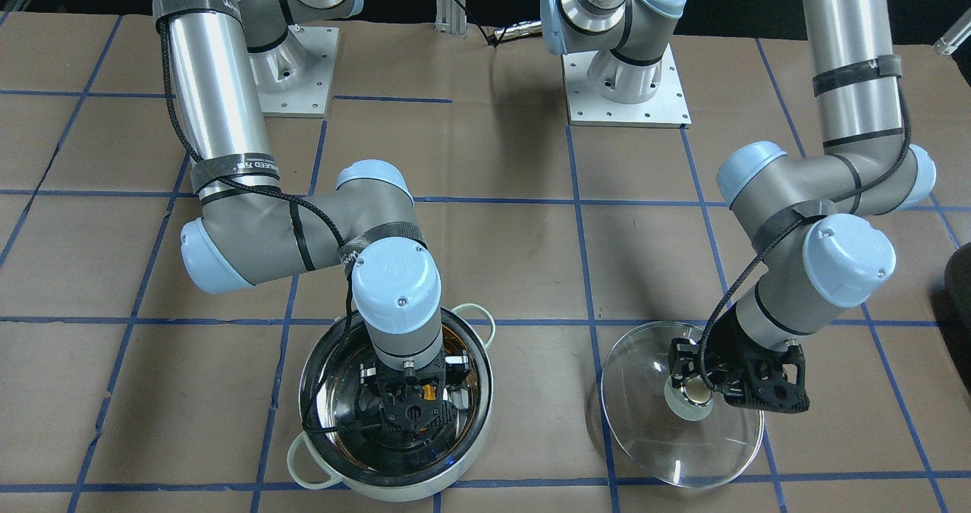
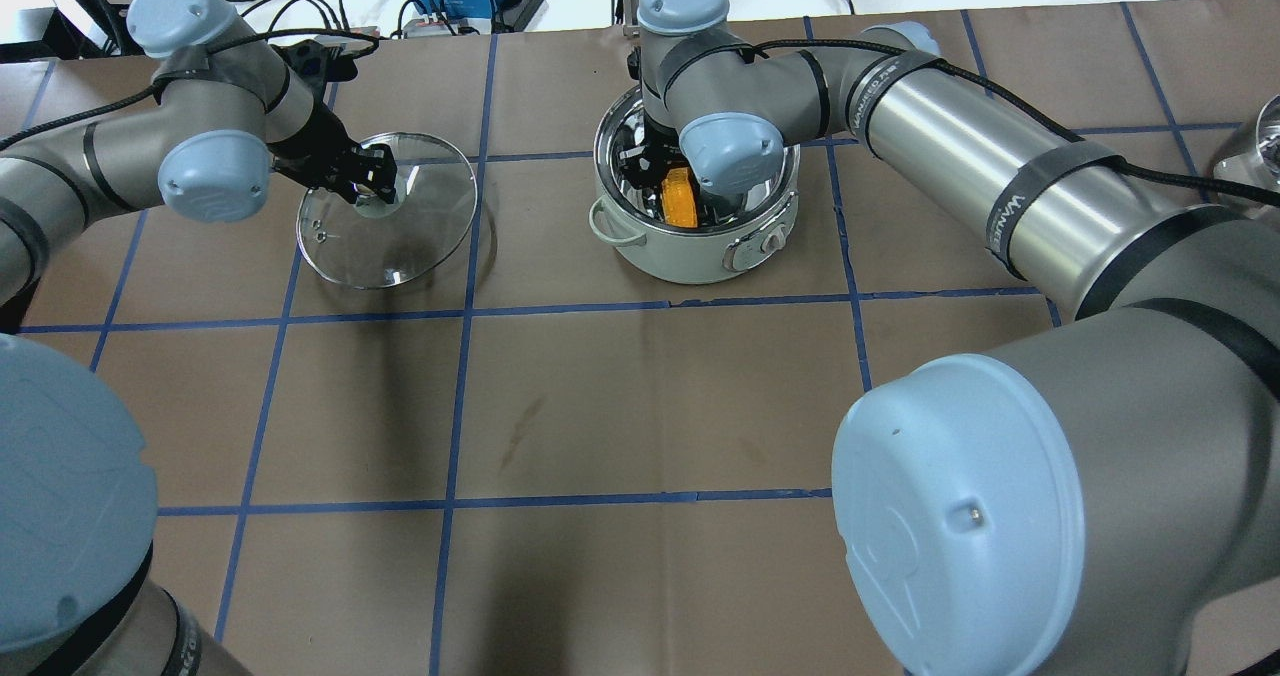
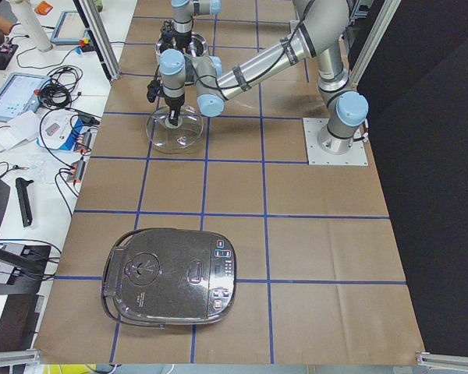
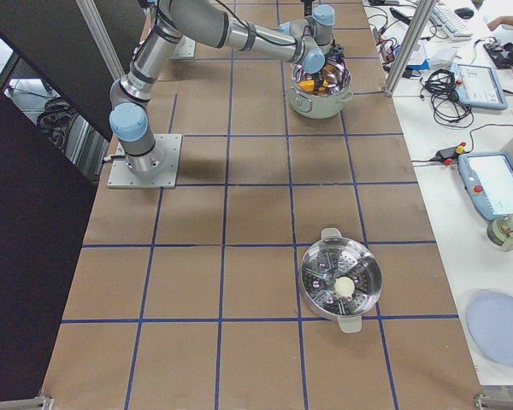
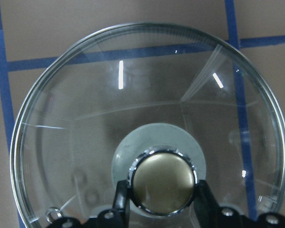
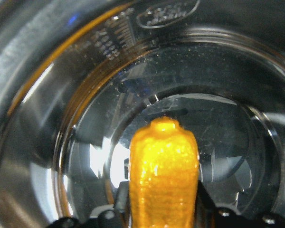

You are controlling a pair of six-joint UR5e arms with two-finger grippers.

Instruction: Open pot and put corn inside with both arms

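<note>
The pot (image 1: 464, 443), shiny steel with pale loop handles, stands open on the brown table; it also shows in the overhead view (image 2: 700, 256). My right gripper (image 1: 413, 407) reaches down inside it and is opening to let go of the orange-yellow corn (image 2: 682, 199), upright just above the pot's floor in the right wrist view (image 6: 164, 171). My left gripper (image 1: 692, 391) is shut on the pale knob (image 5: 162, 179) of the clear glass lid (image 1: 675, 445), which is tilted, low at the table, away from the pot. I cannot tell whether the lid touches the table.
A second steel pot with a perforated insert (image 4: 340, 282) stands farther along the table on my right side. A black rice cooker (image 3: 171, 276) stands at the table's end on my left side. Blue tape lines grid the table.
</note>
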